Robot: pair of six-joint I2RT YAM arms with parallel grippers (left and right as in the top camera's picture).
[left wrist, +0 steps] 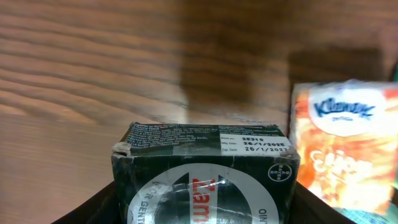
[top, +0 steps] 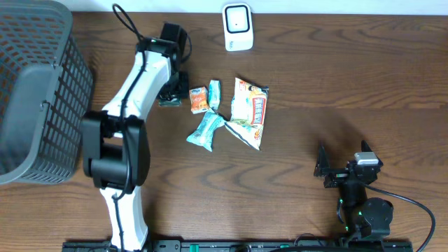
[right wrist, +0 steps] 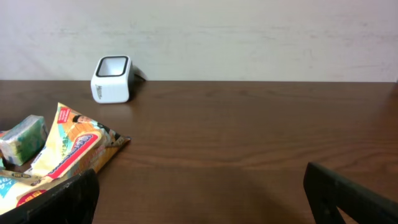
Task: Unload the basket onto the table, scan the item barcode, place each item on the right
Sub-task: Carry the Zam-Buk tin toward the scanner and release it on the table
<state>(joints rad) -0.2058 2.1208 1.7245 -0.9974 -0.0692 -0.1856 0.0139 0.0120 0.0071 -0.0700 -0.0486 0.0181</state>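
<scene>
Dark green cardboard box sits clamped between the left gripper's half-spread jaws toward the worktop's far edge, the right gripper gaping empty; lifting could snag the adjacent orange tissue packet.

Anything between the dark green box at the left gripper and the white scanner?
Nothing visible: bare wooden table runs from the dark green box to the white scanner. The orange tissue pack lies beside the box, off that line.
</scene>
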